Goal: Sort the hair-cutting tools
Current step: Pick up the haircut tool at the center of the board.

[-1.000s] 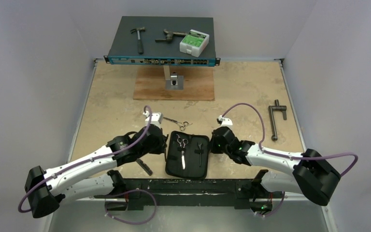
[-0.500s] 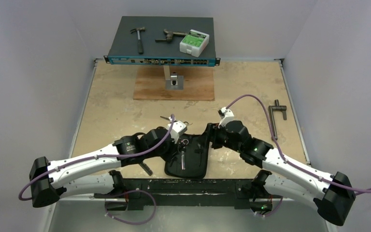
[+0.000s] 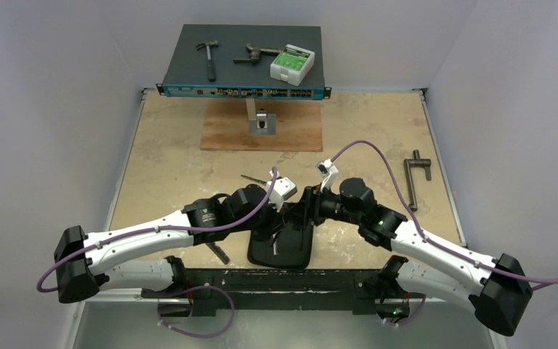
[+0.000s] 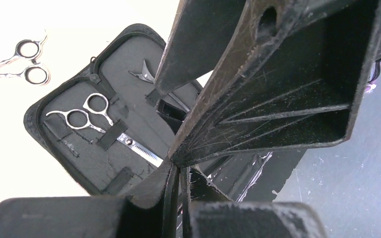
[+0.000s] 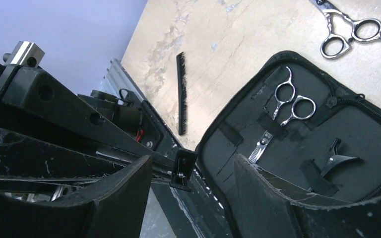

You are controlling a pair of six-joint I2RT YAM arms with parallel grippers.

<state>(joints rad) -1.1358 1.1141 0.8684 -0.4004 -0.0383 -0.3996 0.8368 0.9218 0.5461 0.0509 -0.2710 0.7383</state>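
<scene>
**A:** Left hand (image 4: 176,166): the fingers are sitting almost together, tips over the near rim of the open case (image 4: 139,116). Something thin and black is showing in the sliver between them. It's too high up to be the rim, but I can't tell if it's being pinched.

**B:** Right hand (image 5: 191,163)?

**A:** It's gaping wide. One finger is hanging over the inside of the case and the other outside, but it's up in the air close to the left fingers, not around the rim. It isn't touching the soft case.

**B:** What's sitting inside?

**A:** One pair of scissors (image 4: 128,142) is lying under elastic straps in one half. The clip (image 4: 146,74) is lying under a strap in the other half. The straps are pinning both, which is probably why the case is lying spread open.

**B:** And outside?

**A:** The second scissors (image 5: 335,22) are lying on the worktop (image 5: 238,44) just beyond the case's far rim. The comb (image 5: 181,94) is lying on the worktop beside the case, towards the left arm's side. Neither hand is touching either one.

**B:** Progress?

**A:** I'm judging it about half done, with two tools in and two out. The second scissors are sitting closest to both hands, so they're looking like the likely next pick. The thin blades are lying flat, so that grasp is asking for a low approach.
</scene>
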